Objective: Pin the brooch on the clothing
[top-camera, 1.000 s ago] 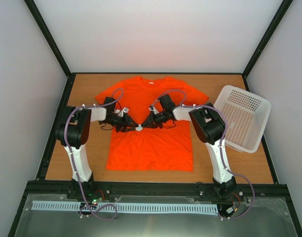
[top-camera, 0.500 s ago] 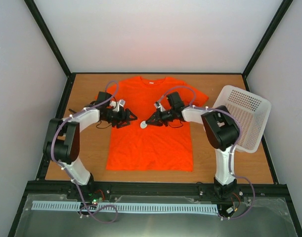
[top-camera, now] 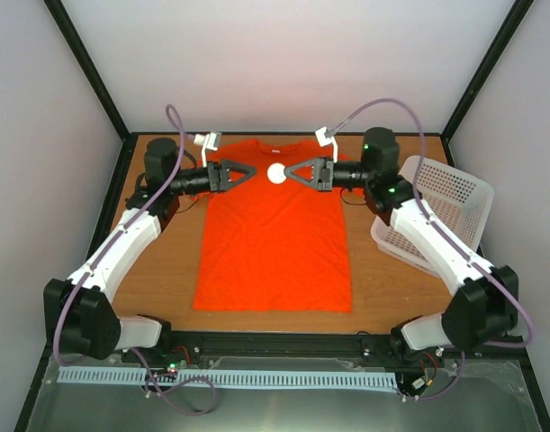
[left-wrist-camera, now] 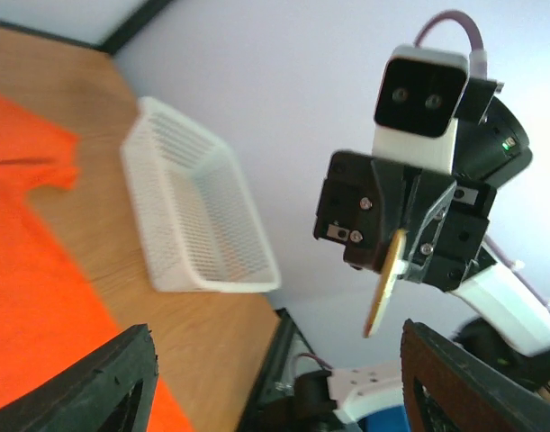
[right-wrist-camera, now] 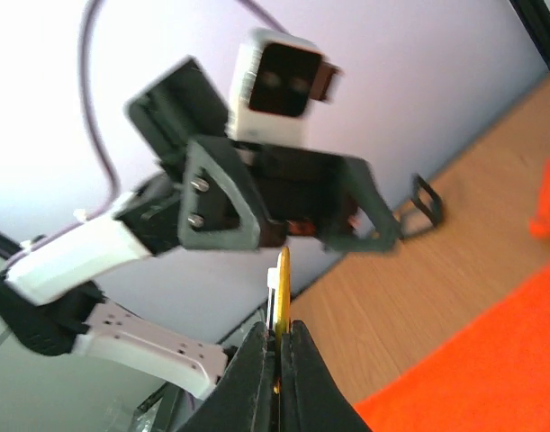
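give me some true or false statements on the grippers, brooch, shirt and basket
1. The right gripper is shut on the brooch. True.
2. The left gripper is shut. False: its jaws stand wide open with nothing between them.
3. The brooch lies flat on the shirt. False: it is held up in the air, clear of the cloth, between the two grippers.
4. The basket is on the right arm's side of the shirt. True.
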